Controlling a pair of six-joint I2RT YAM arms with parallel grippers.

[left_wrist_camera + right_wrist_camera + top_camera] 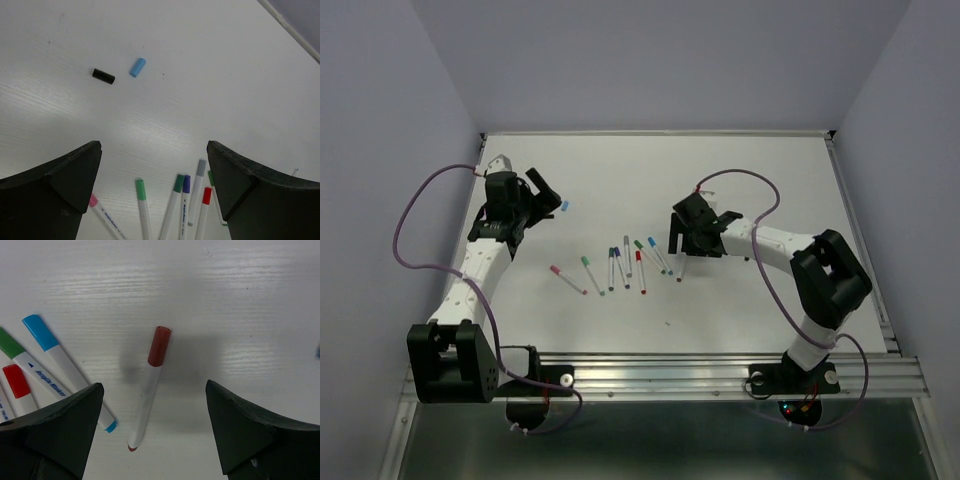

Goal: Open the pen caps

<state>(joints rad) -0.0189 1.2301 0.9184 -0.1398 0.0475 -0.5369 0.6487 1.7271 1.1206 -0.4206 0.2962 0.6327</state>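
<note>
Several white-barrelled pens (620,268) lie in a loose row mid-table, caps on. My left gripper (546,194) is open and empty at the far left. In the left wrist view it (155,185) hovers above pens with pink (93,201), green (140,189), blue (186,184), grey (201,167) and red (207,195) caps. A loose light blue cap (138,67) and a loose black cap (103,76) lie beyond it. My right gripper (155,435) is open and empty, and straddles a brown-capped pen (149,395) lying on the table.
Pens with light blue (40,331), green (10,342) and red (16,380) caps lie left of the brown-capped pen. The light blue cap (565,205) lies just right of my left gripper. A raised metal rail (860,250) borders the table's right side.
</note>
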